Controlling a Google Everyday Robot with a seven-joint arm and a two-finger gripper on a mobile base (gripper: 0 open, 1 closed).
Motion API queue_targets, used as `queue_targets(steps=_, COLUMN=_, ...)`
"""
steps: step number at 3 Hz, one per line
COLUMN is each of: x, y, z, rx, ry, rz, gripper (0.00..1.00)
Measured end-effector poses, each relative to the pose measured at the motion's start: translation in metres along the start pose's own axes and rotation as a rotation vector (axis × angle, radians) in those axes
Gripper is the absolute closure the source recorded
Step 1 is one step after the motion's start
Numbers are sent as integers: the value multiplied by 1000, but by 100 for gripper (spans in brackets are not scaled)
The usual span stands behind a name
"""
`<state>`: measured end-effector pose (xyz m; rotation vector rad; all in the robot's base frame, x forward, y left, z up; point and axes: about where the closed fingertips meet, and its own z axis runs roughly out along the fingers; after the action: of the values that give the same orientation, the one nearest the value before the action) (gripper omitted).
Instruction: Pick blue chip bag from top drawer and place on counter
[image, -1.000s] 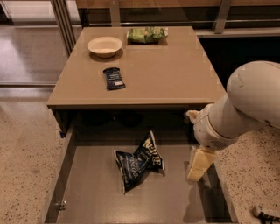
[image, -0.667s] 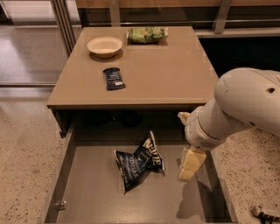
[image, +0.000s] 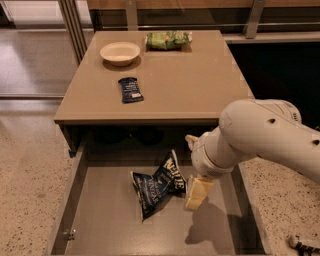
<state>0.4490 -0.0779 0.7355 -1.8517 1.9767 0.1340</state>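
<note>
The blue chip bag (image: 159, 184) lies crumpled on the grey bottom of the open top drawer (image: 105, 225), left of centre, white lettering up. My gripper (image: 194, 170) hangs inside the drawer just right of the bag. It is open and empty, with one pale yellow finger (image: 197, 192) pointing down beside the bag's right edge and the other (image: 191, 142) near the drawer's back. The white arm reaches in from the right and hides the drawer's right part. The tan counter (image: 190, 85) is above the drawer.
On the counter are a cream bowl (image: 120, 52) at the back left, a green bag (image: 167, 40) at the back centre, and a small flat dark-blue packet (image: 131, 89). The drawer's side walls (image: 65, 210) flank the bag. Speckled floor lies on both sides.
My arm and gripper have moved left across the drawer, closing in on the right side of the blue chip bag. The bag has not moved.
</note>
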Motion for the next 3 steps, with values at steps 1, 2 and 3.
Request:
queue_targets(steps=1, x=-6, y=3, z=28, rx=-35, ry=3, rz=-42, gripper=0)
queue_targets(steps=2, x=-12, y=6, z=57, rx=-65, ry=12, rz=-85, gripper=0)
queue_targets(steps=3, x=-15, y=9, z=78, rx=-66, ry=35, rz=-111, gripper=0)
